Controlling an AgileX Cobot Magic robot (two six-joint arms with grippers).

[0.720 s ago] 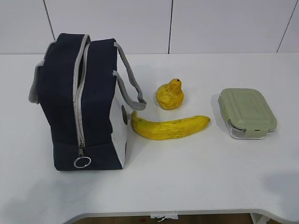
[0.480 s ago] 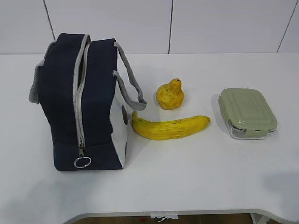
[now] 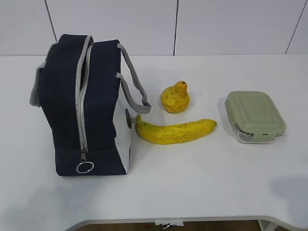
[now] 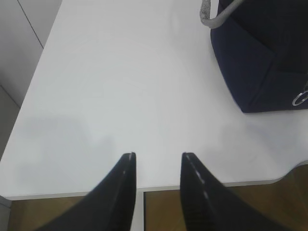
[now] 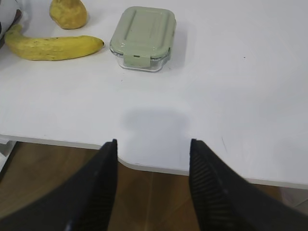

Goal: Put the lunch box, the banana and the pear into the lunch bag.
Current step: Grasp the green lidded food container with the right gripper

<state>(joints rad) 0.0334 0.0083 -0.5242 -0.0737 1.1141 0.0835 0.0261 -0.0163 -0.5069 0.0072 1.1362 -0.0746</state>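
Standing upright at nine o'clock on the white bench (image 3: 202, 192), the lunch bag (image 3: 82, 115) has its grey zipper (image 3: 81, 101) run open along the face toward the camera, the ring pull (image 3: 84, 167) hanging near the base. Judging from that, nothing can go in until the bag's mouth is spread wider, which is probably why the bag sits with the pull turned to the near edge. Its grey webbing handle (image 3: 134, 86) droops toward three o'clock.

Just beside the bag's white side panel lies the banana (image 3: 175, 131), on its side, one tip close to the panel. At twelve o'clock from it sits the pear (image 3: 175, 99), apart from the banana by a narrow gap, stem up. Further toward three o'clock rests the lunch box (image 3: 255, 116), lid on, well clear of the fruit. All three lie spaced apart, likely so each can be taken alone.

Neither arm shows in the exterior view. The left claw (image 4: 158, 166) hangs above the near bench edge with its jaws spread and empty, the bag at two o'clock from it. The right claw (image 5: 153, 153) is likewise spread wide on nothing, with the lunch box at twelve o'clock ahead.
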